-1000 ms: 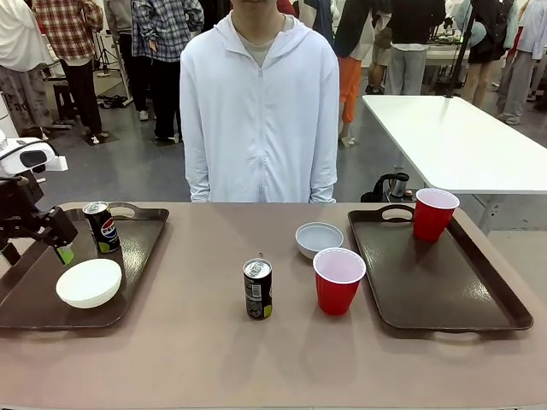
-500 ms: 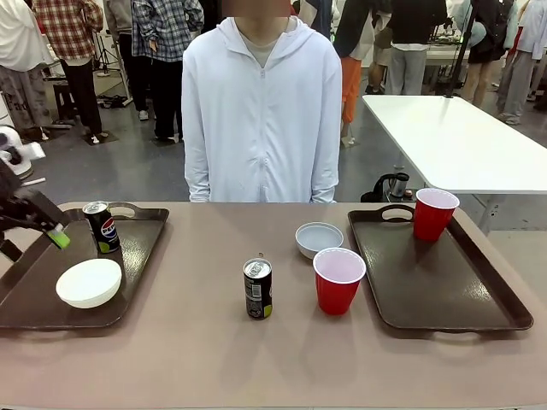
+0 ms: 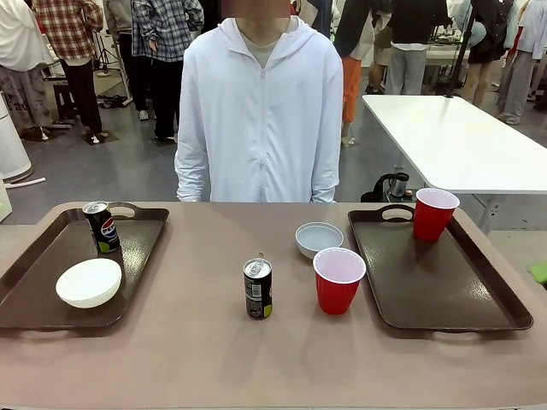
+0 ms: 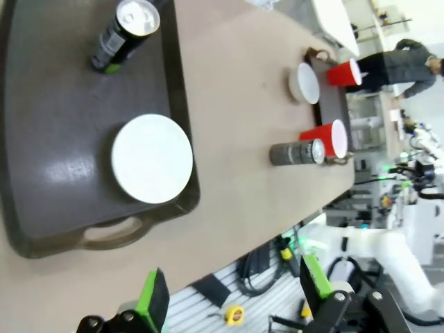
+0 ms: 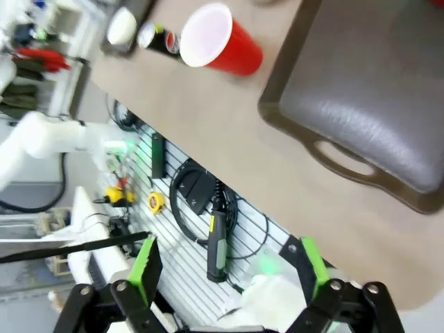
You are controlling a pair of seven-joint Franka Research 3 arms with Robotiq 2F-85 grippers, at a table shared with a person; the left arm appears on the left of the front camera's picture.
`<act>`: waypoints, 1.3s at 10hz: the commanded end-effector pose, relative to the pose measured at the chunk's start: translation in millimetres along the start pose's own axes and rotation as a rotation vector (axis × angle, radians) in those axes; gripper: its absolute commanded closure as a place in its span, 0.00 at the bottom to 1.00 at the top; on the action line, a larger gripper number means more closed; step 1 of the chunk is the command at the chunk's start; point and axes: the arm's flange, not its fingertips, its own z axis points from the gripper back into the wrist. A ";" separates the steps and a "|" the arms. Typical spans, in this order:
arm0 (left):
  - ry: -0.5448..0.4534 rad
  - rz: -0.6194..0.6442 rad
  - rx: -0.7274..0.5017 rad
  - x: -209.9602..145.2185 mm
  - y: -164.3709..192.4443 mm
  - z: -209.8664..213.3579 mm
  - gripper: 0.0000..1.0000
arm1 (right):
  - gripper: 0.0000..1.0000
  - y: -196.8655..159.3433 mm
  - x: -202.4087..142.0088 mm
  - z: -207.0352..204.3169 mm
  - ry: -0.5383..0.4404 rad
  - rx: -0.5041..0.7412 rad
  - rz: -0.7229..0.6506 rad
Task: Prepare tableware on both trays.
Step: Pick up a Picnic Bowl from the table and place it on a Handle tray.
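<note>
Brown plastic at either end of the table (image 3: 197, 342): found the left tray (image 3: 34, 282) carrying a tray can (image 3: 102, 227), upright at its far end, and a tray bowl (image 3: 89, 283) nearer the robot's side, the two well apart. Found the right tray (image 3: 436, 290) carrying just a tray cup (image 3: 434, 213), upright in its far corner. Counted three pieces on the bare top between the trays: a loose can (image 3: 257, 289) upright about midway, a loose cup (image 3: 338, 280) to its right, and a loose bowl (image 3: 319, 239) just behind that cup, near the right tray's far left corner. Noted the person (image 3: 261, 111) standing at the far edge, hands hidden behind the table.

Read the left gripper (image 4: 233, 291) as spread wide and empty, held off the table with the left tray well ahead of it. Read the right gripper (image 5: 227, 270) likewise: fingers far apart, nothing between them, off the table near the right tray's handle end.

Judged the job roughly half done: left tray short of a cup, right tray short of a bowl and a can. Took the step in hand for a fresh reach toward a loose piece. Needed next, probably: a pinch on the loose bowl's rim by the right gripper, kept clear of the loose cup close by, then a short lift over the raised rim.
</note>
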 end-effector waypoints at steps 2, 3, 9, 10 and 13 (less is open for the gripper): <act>0.000 0.025 -0.122 5.2 27.8 -8.0 0.00 | 0.00 54.4 68.5 -10.5 0.082 -0.124 -0.018; 0.004 0.048 -0.135 5.7 34.7 -9.3 0.00 | 0.00 69.0 88.1 -17.7 0.128 -0.192 -0.034; 0.002 0.067 -0.113 2.9 32.4 -10.4 0.00 | 0.00 86.3 87.2 -23.2 0.101 -0.194 -0.006; 0.002 0.067 -0.113 2.9 32.4 -10.4 0.00 | 0.00 88.3 99.5 -24.8 0.097 -0.205 -0.021; 0.002 0.067 -0.113 2.9 32.4 -10.4 0.00 | 0.00 97.8 156.6 -39.0 0.157 -0.359 -0.094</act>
